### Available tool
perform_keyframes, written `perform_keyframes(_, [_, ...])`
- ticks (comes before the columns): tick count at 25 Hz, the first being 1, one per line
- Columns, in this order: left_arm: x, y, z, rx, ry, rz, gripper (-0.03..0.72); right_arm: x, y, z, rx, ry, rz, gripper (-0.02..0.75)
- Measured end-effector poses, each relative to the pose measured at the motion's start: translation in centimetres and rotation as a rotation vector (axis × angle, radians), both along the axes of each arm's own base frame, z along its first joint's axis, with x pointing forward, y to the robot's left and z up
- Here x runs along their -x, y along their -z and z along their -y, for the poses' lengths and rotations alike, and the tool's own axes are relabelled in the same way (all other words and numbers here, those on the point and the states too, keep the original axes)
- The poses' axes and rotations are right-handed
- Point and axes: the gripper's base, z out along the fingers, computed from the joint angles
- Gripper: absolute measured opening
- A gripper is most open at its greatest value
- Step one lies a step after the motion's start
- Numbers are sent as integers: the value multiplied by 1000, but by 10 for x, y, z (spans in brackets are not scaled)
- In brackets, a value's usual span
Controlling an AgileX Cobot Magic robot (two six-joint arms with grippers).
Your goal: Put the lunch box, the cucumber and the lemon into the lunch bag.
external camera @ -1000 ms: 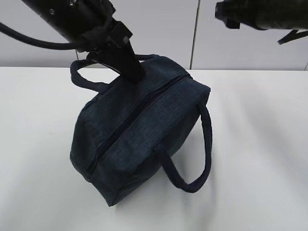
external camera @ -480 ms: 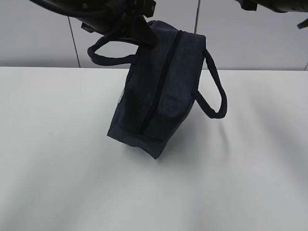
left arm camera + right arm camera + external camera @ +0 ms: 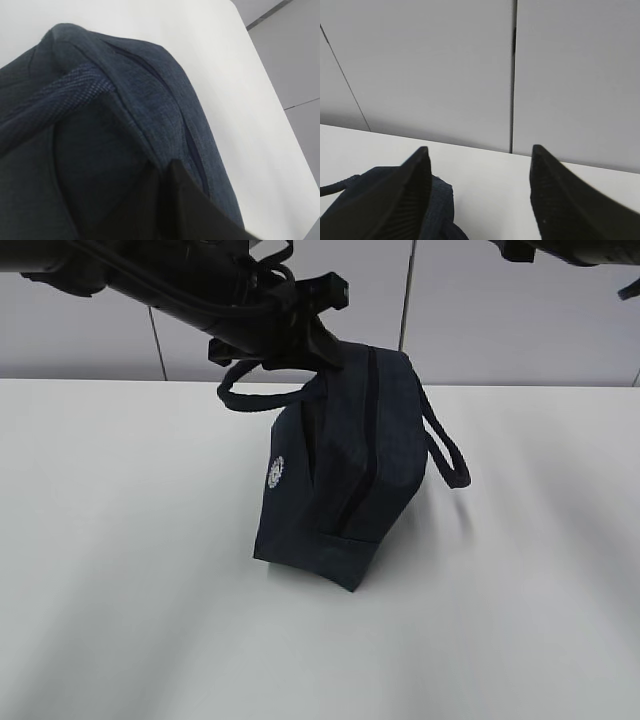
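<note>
Left arm: it comes in from the upper left of the exterior view, well above the table (image 3: 110,570), and ends over the bag's top left corner.
Left gripper (image 3: 318,345): clenched on the fabric at the top edge of the lunch bag (image 3: 345,465); in the left wrist view the dark fingers (image 3: 192,210) pinch the cloth close beside the zipper seam.
Lunch bag: dark navy, tipped up on one end, its lower corner resting on the white table near the middle, the upper end held up by the left gripper.
Zipper (image 3: 362,440): runs top to bottom down the bag's facing side and looks shut along its visible length.
Handles: one loop (image 3: 255,400) hangs out to the left under the gripper, the other (image 3: 448,455) sticks out to the right.
Badge (image 3: 276,472): a small pale round mark on the bag's left face.
Room on the table: broad bare surface left, right and in front of the bag; the rear table edge meets the grey wall panels just behind it.
Right gripper (image 3: 480,195): released, jaws standing wide apart with nothing between them, high up at the top right of the exterior view, well apart from the bag.
Right wrist view: the bag's edge (image 3: 442,200) shows just below the left finger.
</note>
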Motion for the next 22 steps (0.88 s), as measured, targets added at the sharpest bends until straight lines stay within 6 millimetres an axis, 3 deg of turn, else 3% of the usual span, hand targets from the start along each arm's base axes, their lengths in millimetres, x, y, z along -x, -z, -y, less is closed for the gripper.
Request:
perform_keyframes(9, [-9, 10, -7, -12, -27, -14, 32, 0, 0, 0, 1, 2, 0, 467])
perform_keyframes(12, [-14, 10, -18, -14, -42, -31, 118, 0, 0, 0, 1, 2, 0, 467])
perform_keyframes(17, [-18, 11, -27, -20, -48, -43, 353, 0, 0, 0, 1, 2, 0, 467])
perform_keyframes(22, [-15, 14, -28, -69, -8, -48, 419, 0, 0, 0, 1, 2, 0, 467])
